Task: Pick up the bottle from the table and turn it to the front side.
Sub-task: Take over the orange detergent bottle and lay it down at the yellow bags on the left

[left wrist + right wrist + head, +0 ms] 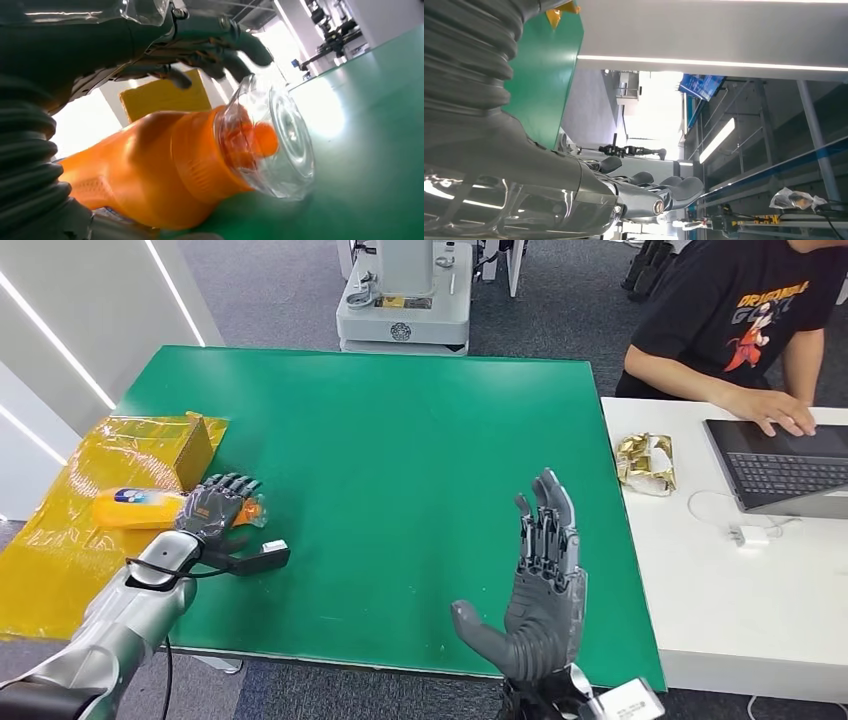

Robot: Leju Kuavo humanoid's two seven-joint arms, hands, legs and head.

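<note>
A: Where is the bottle [135,507] lying?
B: On its side at the left edge of the green desk [400,460], partly on the yellow plastic sheet [70,540] that hangs over that edge. Its clear cap [280,137] points toward the middle of the desk and rests on the green surface.

A: And the left hand [212,510]?
B: It lies over the bottle's cap end, fingers [220,55] stretched open above the orange body. The left wrist view shows them arched above the neck; they do not press on it, and the hand is open.

A: The right hand [540,580]?
B: Raised above the near edge of the desk, toward the right corner, palm open, fingers straight and apart, thumb out to the side. It holds nothing.

A: What else is about?
B: A yellow box [195,452] stands on the sheet just beyond the bottle. On the white desk [700,610] beside the right edge sit a laptop [785,465], a crumpled gold wrapper [645,462] and a white charger [750,535]. A person [740,325] in a black shirt has one hand on the laptop
</note>
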